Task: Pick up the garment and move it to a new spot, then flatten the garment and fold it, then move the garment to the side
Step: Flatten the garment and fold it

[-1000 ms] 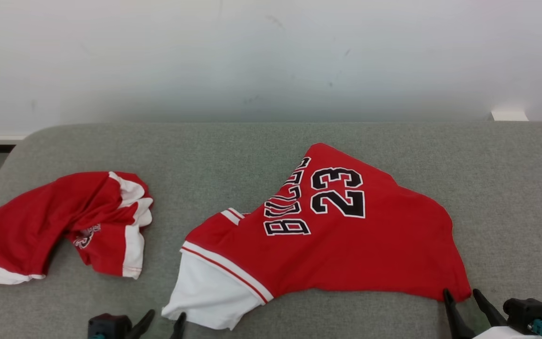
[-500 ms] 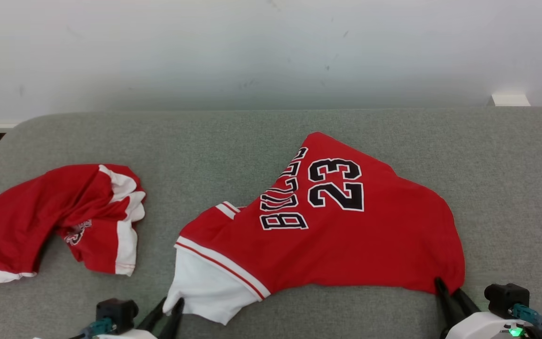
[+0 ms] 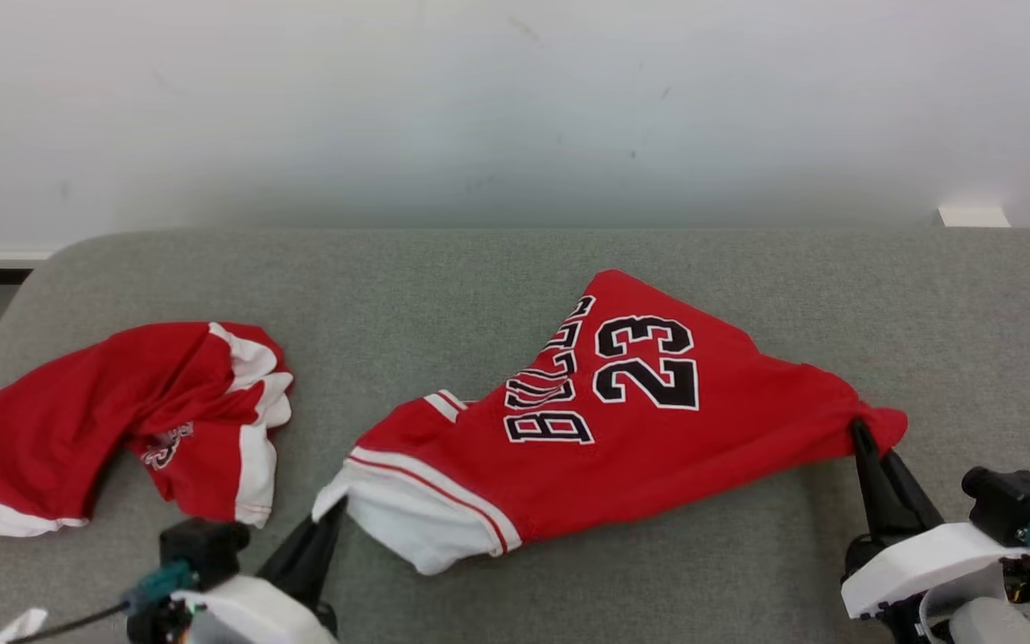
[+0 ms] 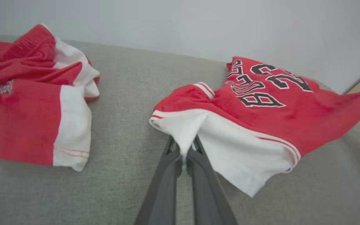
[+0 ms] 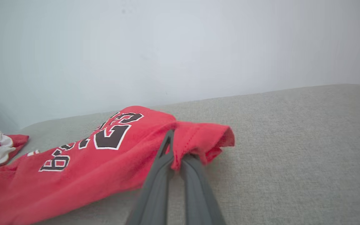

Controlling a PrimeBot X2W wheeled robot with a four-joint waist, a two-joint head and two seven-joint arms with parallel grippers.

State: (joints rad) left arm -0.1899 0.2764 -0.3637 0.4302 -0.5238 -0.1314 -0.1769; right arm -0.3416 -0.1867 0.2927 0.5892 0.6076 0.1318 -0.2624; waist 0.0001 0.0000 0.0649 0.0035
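Head view: the red jersey [image 3: 640, 429] lies right of centre on the grey cushion [image 3: 479, 286], its near edge lifted between the two grippers. The left gripper [image 3: 333, 512] is clamped on the white corner at the jersey's near left. The right gripper [image 3: 858, 431] is clamped on the red corner at its right end. A second red garment [image 3: 113, 420] lies bunched near the cushion's left edge, apart from the jersey, with a bare strip between them. Bare cushion runs behind the jersey to the white wall [image 3: 515, 107] and on past its right end

Left wrist view: the left gripper [image 4: 183, 153] has its jaws closed on a pinch of the white hem, which drapes to a free corner at the right. The second red garment [image 4: 27, 109] sits to the left across open cushion

Right wrist view: the right gripper [image 5: 175, 154] has its jaws closed on a fold of the jersey's [image 5: 105, 162] red edge, and the corner flares out just past the fingers. Open cushion spreads to the right and ahead up to the wall
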